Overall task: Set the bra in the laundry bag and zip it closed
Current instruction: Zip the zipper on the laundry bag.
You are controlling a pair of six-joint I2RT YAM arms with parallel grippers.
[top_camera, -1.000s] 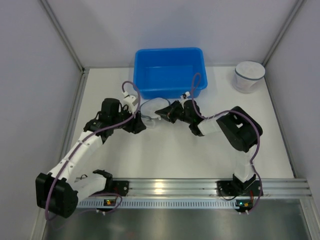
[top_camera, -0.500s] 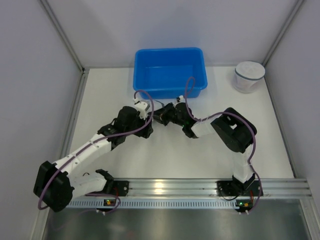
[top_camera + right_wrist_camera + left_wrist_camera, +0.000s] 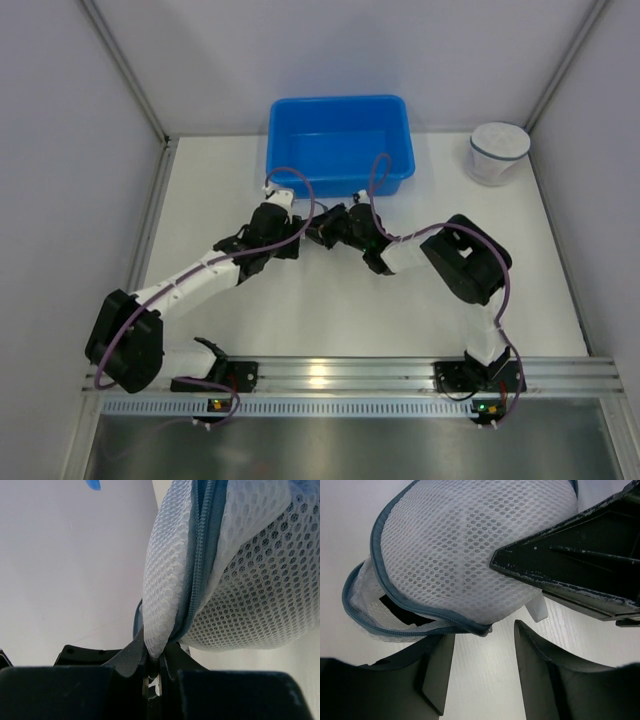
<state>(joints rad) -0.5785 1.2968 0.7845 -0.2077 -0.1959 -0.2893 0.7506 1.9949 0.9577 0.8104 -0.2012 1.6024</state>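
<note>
Since my wrists crowd together at the centre of the top view, the laundry bag (image 3: 465, 545) is nearly hidden there. My right gripper (image 3: 152, 666) is clamped on its mesh beside the zipper (image 3: 202, 545). My left gripper (image 3: 480, 647) stands apart, empty, just below the bag's open rim. A dark shape (image 3: 395, 607) inside is too cut off to identify. The white table (image 3: 330, 310) carries a blue tub (image 3: 340, 140) toward the top, with grey walls around it.

The laundry bag (image 3: 465, 555) is white honeycomb-mesh cloth, edged with grey-blue fabric tape and a matching zipper. The jaws of the left gripper (image 3: 481, 655) are matt black plastic. The surface (image 3: 487, 685) beneath is smooth, matt white with faint grain.
</note>
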